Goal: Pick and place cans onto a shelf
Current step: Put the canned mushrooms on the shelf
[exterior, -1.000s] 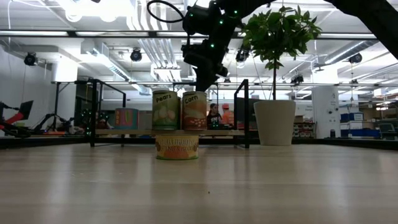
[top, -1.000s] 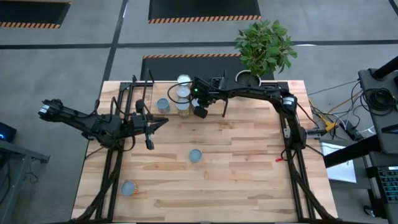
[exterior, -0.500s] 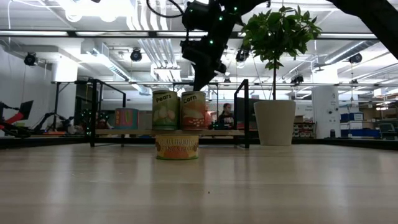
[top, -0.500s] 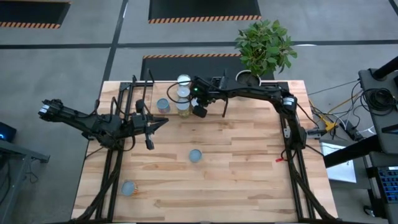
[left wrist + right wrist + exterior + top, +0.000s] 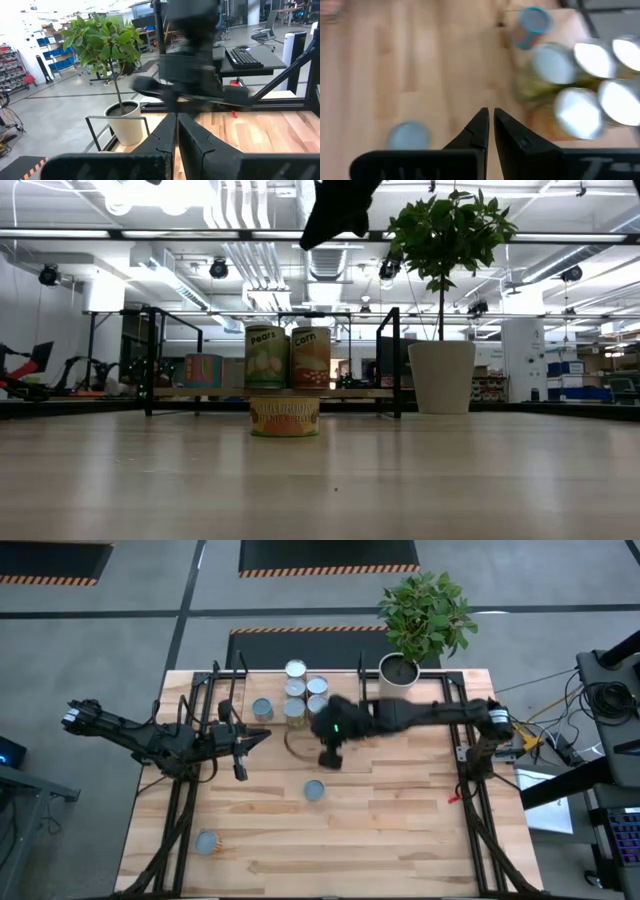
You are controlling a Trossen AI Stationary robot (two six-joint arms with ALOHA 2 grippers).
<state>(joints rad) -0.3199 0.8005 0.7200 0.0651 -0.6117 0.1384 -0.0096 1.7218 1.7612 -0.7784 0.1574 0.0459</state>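
The shelf [image 5: 215, 700], a black rod rack, stands at the table's far left; in the low view its board [image 5: 350, 392] carries a teal can [image 5: 203, 370], a "Pears" can [image 5: 265, 357] and a "Corn" can [image 5: 312, 357]. From above, several cans [image 5: 294, 688] stand clustered there. One can [image 5: 314, 790] stands on the table's middle, another [image 5: 205, 842] near the front left. My right gripper [image 5: 328, 755] hovers shut and empty between the shelf cans and the middle can [image 5: 409, 136]. My left gripper [image 5: 243, 747] waits shut, near the shelf's near side.
A white pot [image 5: 398, 669] with a green plant [image 5: 427, 610] stands at the table's far edge, right of the shelf. Bare wood lies across the table's near and right parts.
My right gripper has drawn back from the shelf cans toward the table's near edge and has risen, leaving the top of the low view. The cans on the shelf stand as before.
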